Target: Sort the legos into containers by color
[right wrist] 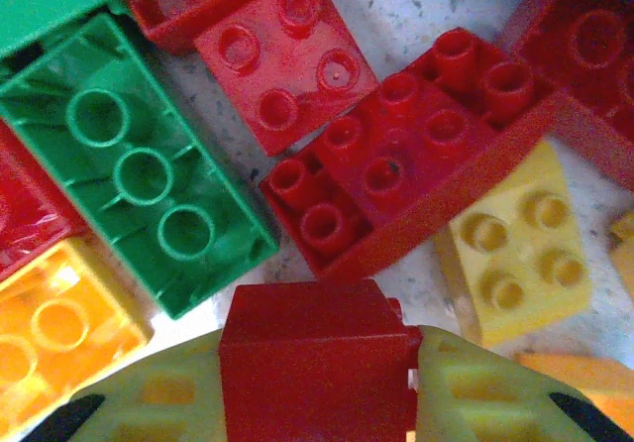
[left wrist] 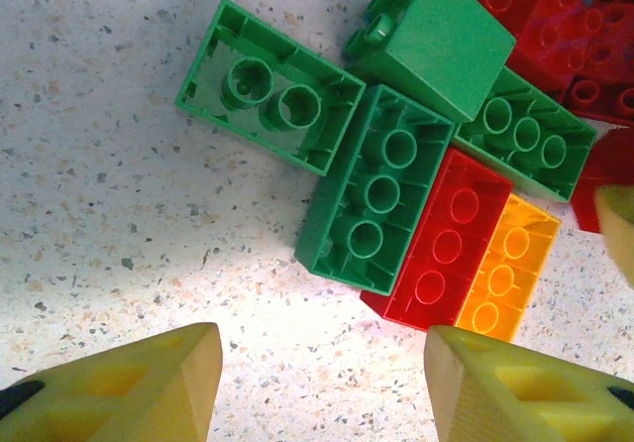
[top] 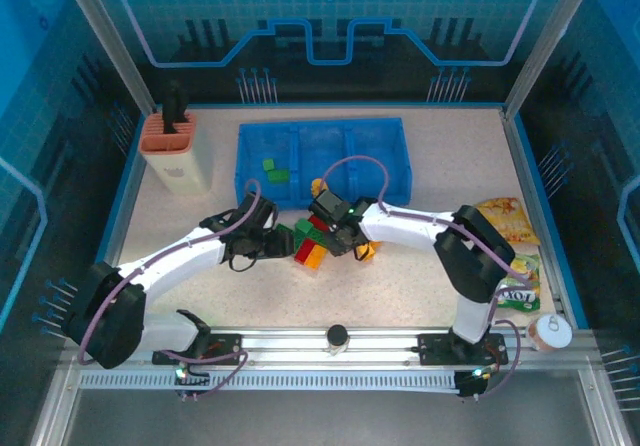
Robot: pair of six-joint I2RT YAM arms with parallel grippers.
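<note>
Just in front of the blue tray point(top: 375, 156), a red brick point(right wrist: 315, 348) is clamped in the right gripper point(right wrist: 317, 394); the left gripper point(left wrist: 322, 383) is held partly open and empty, likewise before the tray.

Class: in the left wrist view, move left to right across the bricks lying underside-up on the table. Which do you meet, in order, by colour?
green brick with two rings → green brick with three rings → red brick → orange brick. The bricks behind these overlap too much to place.
</note>
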